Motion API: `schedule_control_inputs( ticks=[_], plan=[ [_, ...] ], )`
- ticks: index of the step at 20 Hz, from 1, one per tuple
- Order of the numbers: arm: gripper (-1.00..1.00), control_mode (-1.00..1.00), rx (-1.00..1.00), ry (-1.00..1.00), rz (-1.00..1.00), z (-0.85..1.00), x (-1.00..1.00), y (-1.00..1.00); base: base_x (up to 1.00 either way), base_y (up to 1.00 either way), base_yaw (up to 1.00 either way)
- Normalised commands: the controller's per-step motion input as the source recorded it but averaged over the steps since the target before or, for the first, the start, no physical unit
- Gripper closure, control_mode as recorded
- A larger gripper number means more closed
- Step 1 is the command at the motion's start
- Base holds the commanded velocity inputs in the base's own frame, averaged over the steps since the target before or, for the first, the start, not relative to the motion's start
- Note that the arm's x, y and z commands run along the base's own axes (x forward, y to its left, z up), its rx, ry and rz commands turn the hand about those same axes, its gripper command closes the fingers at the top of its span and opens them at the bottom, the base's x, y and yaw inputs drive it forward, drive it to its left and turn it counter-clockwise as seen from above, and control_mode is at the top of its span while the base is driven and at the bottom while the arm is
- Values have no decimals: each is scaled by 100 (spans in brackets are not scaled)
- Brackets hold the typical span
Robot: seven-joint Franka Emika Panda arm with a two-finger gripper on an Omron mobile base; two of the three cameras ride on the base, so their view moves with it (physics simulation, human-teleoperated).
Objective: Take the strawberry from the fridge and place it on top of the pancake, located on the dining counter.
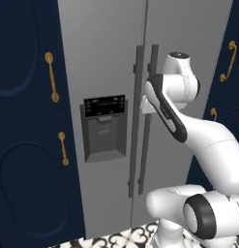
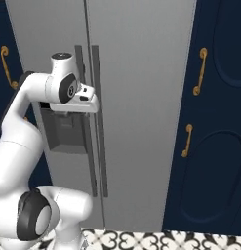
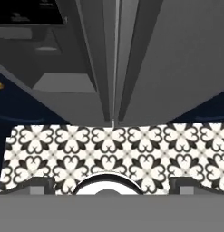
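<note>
A: Item one, the fridge (image 1: 106, 53)?
B: Grey stainless, side-by-side, both doors closed. Two long vertical handles (image 1: 140, 121) run beside the centre seam. A black dispenser panel (image 1: 104, 105) sits on the left door above a grey recess. It carries pale markings, too small to read. No brand name legible anywhere on the doors.

A: Item two, the gripper (image 2: 92, 103)?
B: At the end of the white arm, held in front of the fridge handles at about the dispenser's height. In the right base view the hand's white block overlaps the handle bars. Whether the jaws are apart or together, I cannot tell.

A: Surroundings?
B: Navy cabinets (image 1: 24, 145) with gold handles (image 1: 52, 76) on both sides of the fridge. Black-and-white patterned floor tiles (image 3: 113, 149) at its foot.

A: Strawberry, pancake?
B: Neither to be seen; the fridge interior is hidden behind the closed doors.
</note>
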Motion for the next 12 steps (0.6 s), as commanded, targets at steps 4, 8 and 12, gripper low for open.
schedule_control_inputs(
  ticks=[4,8,12],
  plan=[
    [-100,100,0,0,0,0,0,0,-34,-2,-1],
    [-100,-100,0,0,0,0,1,0,-4,0,0],
    [-100,-100,1,-38,0,-20,41,-4,0,0,0]
  ],
)
